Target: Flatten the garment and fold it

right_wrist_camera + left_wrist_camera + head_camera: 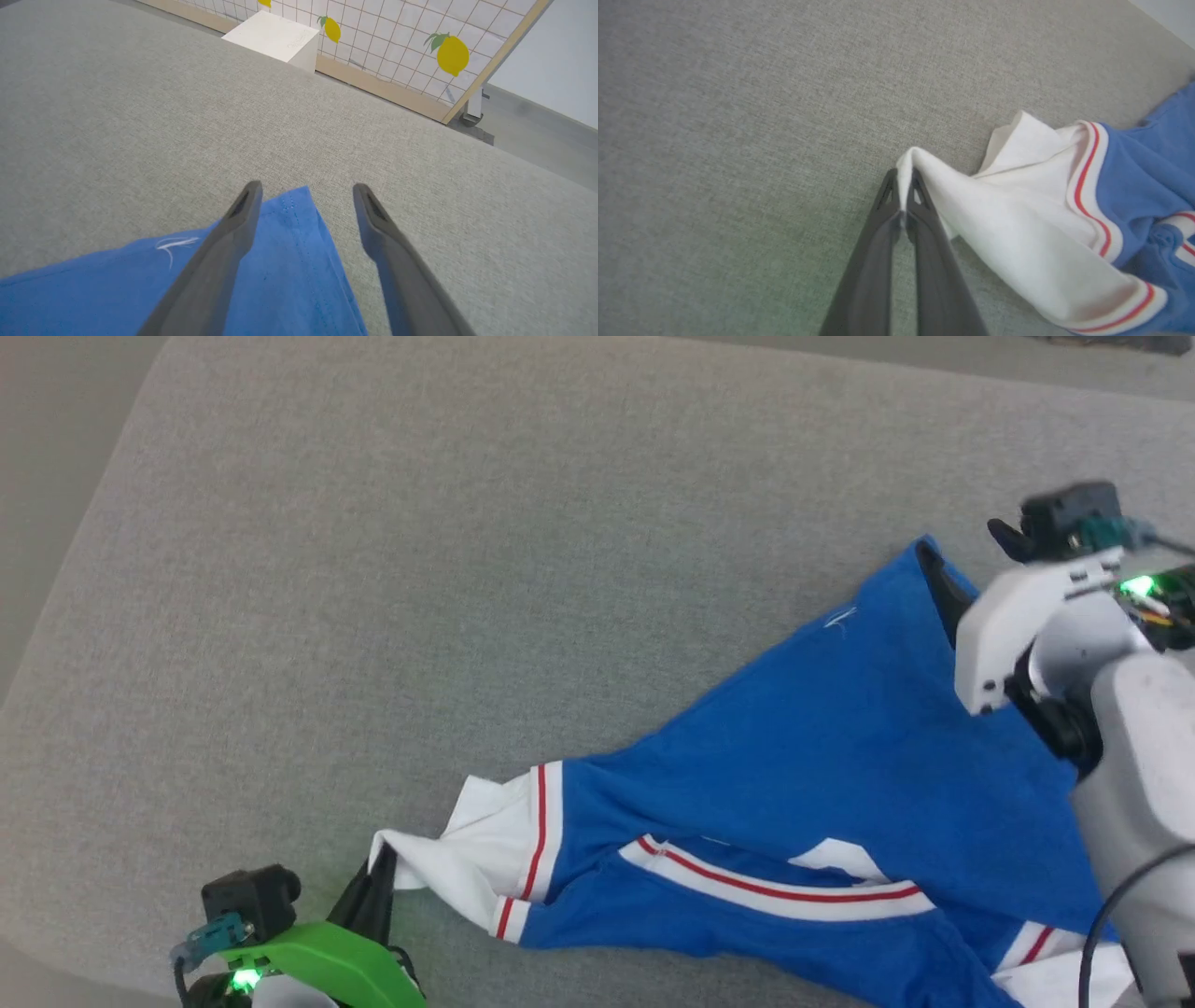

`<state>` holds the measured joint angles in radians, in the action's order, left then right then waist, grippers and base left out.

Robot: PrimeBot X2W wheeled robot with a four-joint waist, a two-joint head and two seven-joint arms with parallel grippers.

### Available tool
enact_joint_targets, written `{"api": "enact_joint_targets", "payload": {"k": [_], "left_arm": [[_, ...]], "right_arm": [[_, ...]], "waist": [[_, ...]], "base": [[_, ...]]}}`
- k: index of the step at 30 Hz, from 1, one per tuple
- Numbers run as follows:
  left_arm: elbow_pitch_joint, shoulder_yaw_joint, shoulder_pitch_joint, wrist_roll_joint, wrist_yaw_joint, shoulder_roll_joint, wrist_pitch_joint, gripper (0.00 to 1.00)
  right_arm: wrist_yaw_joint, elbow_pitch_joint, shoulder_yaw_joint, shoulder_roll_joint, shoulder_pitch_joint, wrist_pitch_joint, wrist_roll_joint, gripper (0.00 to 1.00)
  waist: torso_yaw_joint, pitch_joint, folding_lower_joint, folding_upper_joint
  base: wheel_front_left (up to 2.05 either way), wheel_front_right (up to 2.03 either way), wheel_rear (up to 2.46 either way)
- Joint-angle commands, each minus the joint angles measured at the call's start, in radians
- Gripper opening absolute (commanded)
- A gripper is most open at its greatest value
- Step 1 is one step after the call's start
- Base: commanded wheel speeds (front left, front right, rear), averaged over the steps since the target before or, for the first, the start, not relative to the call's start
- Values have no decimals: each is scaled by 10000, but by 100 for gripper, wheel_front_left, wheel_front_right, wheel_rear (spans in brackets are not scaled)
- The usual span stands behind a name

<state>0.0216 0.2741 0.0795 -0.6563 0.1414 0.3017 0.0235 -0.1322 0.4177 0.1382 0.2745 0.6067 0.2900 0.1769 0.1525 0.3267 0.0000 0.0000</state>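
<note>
1. Dark fingers of the left gripper (903,175) rise from the bottom of the left wrist view, pressed together on a pinch of the white sleeve (1017,210). The cloth runs in a taut ridge from that pinch back toward the blue body.
2. The garment (840,756), a blue T-shirt with red-striped white trim, lies on the grey fabric-covered counter (373,569). It sits toward the near right of the head view and stretches between the two grippers.
3. The right gripper (303,189) has its fingers apart, straddling the blue hem corner (289,219). One finger is over the cloth and the other over bare counter, and nothing is clamped.
4. By my reading the task is early, in the flattening step. The shirt is rumpled, with a trim band (775,887) slanting across overlapped blue layers and more white bunched at the lower right. No fold is made.
5. The left arm sits low at the near edge, its green wrist shell (327,961) below the sleeve. The pale right forearm (1120,784) reaches in from the right across the shirt toward its far corner.
</note>
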Motion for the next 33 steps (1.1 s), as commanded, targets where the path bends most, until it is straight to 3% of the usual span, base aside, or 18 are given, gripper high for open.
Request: {"api": "enact_joint_targets", "payload": {"k": [1, 8, 9, 10, 11, 12, 15, 19, 27, 33], "left_arm": [[-72, 43, -198, 66, -79, -99, -95, 0], [-434, 178, -441, 16, -226, -288, -285, 0], [-475, 184, -458, 7, -236, -301, -300, 0], [-520, 191, -477, -1, -246, -313, -320, 0], [-555, 195, -488, -7, -253, -321, -336, 0], [-602, 196, -492, -15, -257, -326, -355, 0], [-718, 181, -462, -55, -248, -321, -368, 0], [-781, 170, -425, -51, -259, -243, -394, 0], [-569, -51, -81, 79, -43, 161, -462, 0], [-33, -178, -318, 457, 8, 654, -574, 0]], "right_arm": [[15, 372, 47, 48, 400, 480, -37, 100], [15, 1747, 180, 72, 1606, 3040, -596, 99], [15, 1842, 175, 64, 1670, 3343, -640, 79], [15, 1911, 201, 53, 1722, 3670, -684, 43], [15, 1916, 205, 52, 1745, 3844, -714, 25], [15, 1905, 127, 34, 1746, 3983, -730, 0], [15, 1712, -85, -54, 1581, 3958, -743, 0], [15, 1041, -729, -336, 913, 2776, -411, 0], [15, -867, -1558, -807, -1830, 111, 563, 0], [15, -2851, -2663, -1221, -4086, -640, 977, 0]], "waist": [[369, 415, 0, 0], [700, 718, 0, 0], [713, 725, 0, 0], [723, 727, 0, 0], [722, 719, 0, 0], [709, 684, 0, 0], [598, 508, 0, 0], [380, 108, 0, 0], [-432, -1083, 0, 0], [-1014, -1850, 0, 0]], "base": [[0, 0, 0], [0, 0, 0], [0, 0, 0], [0, 0, 0], [0, 0, 0], [0, 0, 0], [0, 0, 0], [0, 0, 0], [0, 0, 0], [0, 0, 0]]}}
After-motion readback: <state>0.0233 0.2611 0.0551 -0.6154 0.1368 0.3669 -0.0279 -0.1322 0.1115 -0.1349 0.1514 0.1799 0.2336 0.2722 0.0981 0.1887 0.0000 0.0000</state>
